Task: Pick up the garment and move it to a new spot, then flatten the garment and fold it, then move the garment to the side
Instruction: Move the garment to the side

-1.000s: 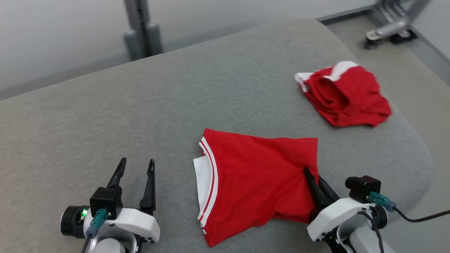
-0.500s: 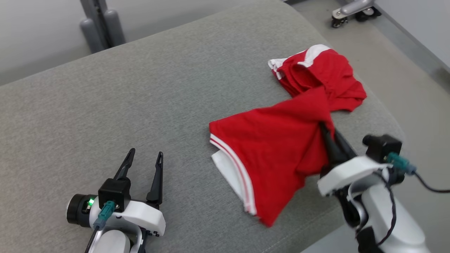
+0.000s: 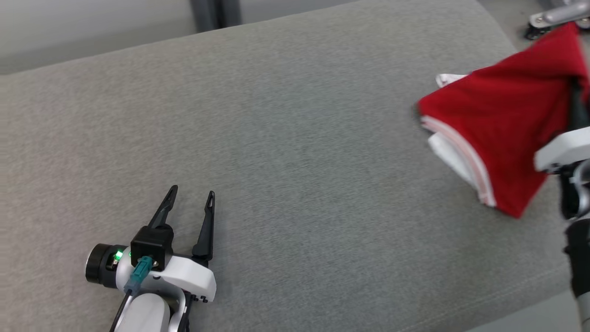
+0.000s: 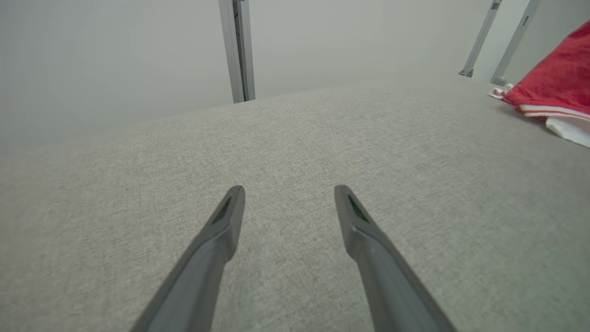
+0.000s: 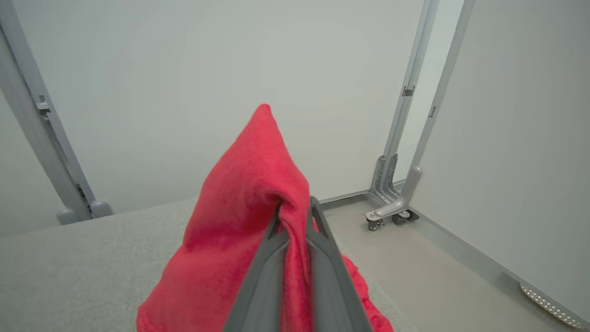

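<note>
You can read no lettering, number, brand or label here, not even on the garment [image 3: 498,129] pinched in the right gripper [image 5: 295,207].

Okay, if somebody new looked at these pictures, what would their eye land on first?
The red jersey with striped trim, at the far right of the head view, pinched into a peak by the shut right gripper. Next, the left gripper at the lower left, open and holding nothing over the broad grey cushion.
</note>
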Motion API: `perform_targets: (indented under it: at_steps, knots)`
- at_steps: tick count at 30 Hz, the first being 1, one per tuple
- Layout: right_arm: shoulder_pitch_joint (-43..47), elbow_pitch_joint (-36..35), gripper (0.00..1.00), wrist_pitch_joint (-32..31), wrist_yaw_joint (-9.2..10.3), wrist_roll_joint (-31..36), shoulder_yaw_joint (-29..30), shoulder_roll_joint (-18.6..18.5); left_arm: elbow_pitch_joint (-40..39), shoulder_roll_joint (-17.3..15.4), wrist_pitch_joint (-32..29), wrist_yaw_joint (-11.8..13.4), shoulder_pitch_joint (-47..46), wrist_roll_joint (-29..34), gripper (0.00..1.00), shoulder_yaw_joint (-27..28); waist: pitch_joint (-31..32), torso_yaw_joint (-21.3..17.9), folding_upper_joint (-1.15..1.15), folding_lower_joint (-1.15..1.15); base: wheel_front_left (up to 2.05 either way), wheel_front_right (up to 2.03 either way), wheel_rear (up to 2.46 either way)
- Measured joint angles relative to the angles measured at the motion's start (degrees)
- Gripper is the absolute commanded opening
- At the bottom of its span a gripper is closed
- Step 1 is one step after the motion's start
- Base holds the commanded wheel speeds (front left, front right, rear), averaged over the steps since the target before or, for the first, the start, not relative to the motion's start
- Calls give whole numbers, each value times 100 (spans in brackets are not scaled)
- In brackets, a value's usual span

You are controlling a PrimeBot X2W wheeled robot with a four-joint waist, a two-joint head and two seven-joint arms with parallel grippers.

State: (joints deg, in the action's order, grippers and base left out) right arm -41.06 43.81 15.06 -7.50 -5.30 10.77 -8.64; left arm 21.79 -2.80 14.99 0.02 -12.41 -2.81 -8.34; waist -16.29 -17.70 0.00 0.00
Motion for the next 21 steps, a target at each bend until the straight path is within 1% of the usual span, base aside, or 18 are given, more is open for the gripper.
perform_targets:
  at_steps: [4, 7, 8, 9, 10, 11, 14, 16, 18, 21]
  knots:
    - [-197, 258, 0, 0, 0, 501, 883, -300, -27, 0, 1, -13, -56, 53, 100, -5, -91, 308, 0, 0, 0, 0, 0]
    - [-279, 438, 0, 0, 0, 913, 1470, -425, -43, -1, 0, -18, -72, 79, 100, -8, -145, 498, 0, 0, 0, 0, 0]
    - [-308, 504, 20, 0, 0, 1067, 1682, -454, -45, -1, 0, -21, -72, 81, 100, -9, -160, 552, 0, 0, 0, 0, 0]
    - [-333, 625, 44, 1, 0, 1241, 1905, -483, -46, -1, 0, -22, -73, 89, 100, -4, -172, 601, 0, 0, 0, 0, 0]
    - [-339, 745, 87, 0, 0, 1417, 2134, -501, -45, -1, 0, -26, -73, 101, 100, -3, -180, 647, 0, 0, 0, 0, 0]
    - [-338, 813, 100, 1, 0, 1597, 2350, -520, -44, -3, 0, -43, -73, 105, 100, 1, -183, 688, 0, 0, 0, 0, 0]
    - [-322, 980, 100, 1, 0, 2116, 3092, -595, -43, -3, 0, -46, -73, 112, 100, 5, -154, 797, 0, 0, 0, 0, 0]
    - [-299, 928, 100, 0, 1, 2410, 3384, -560, -45, -1, 0, -44, -73, 111, 100, 15, -106, 858, 0, 0, 0, 0, 0]
    - [-298, 794, 100, 1, 1, 2503, 3450, -416, -47, -2, 0, -11, -69, 96, 100, 38, -43, 905, 0, 0, 0, 0, 0]
    - [-232, 449, 100, 2, 0, 2491, 3133, -193, -66, -3, 0, 22, -37, 45, 100, 104, 66, 972, 0, 0, 0, 0, 0]
